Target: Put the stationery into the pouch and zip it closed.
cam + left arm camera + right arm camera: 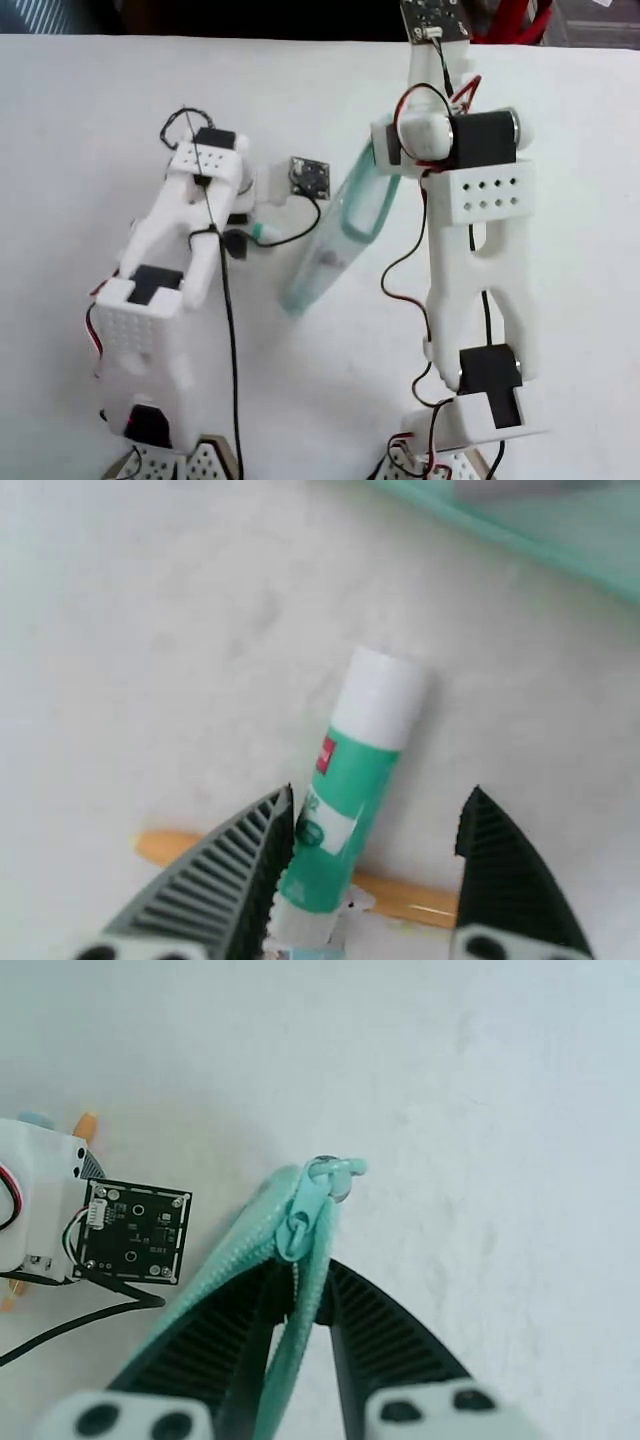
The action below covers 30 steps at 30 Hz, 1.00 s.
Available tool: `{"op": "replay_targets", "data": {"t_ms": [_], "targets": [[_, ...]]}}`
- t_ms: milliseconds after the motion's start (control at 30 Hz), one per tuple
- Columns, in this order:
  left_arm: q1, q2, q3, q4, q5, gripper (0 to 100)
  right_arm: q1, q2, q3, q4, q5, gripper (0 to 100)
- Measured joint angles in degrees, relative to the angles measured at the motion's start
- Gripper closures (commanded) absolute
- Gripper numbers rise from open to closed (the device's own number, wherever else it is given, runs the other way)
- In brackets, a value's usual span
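Left claw (380, 792), released, straddles the glue stick (362, 742) lying across a pencil (165, 847). Right claw (306, 1272) grasps the pouch (232, 1268), zipper pull (328, 1173) just beyond.

White table (70, 110), dark strip (250, 15) behind, bright light

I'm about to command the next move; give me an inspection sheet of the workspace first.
Surface: white table.
Job's things: teal pouch, mouth looks open; glue stick lying across a yellow pencil.
Clutter: nothing seen.
Hands: left hand open, astride the glue stick; right hand shut on the pouch near its zip pull.
Cables: black cable and red wire run along the arms.
Surroundings: red items beyond the table's far edge.
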Motion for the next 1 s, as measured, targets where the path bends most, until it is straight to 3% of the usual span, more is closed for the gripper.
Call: {"op": "replay_targets", "data": {"t_ms": [467,733,1000], "targets": [[-1.3,4.1,-1.2,-0.2,-1.2,77,0.0,0.0,0.0,0.0,0.0,97.9],[-1.3,4.4,-1.9,0.2,-1.2,96,0.0,0.0,0.0,0.0,0.0,97.9],[-1.3,4.8,-2.7,1.9,-1.2,98,0.0,0.1,0.0,0.0,0.0,97.9]]}}
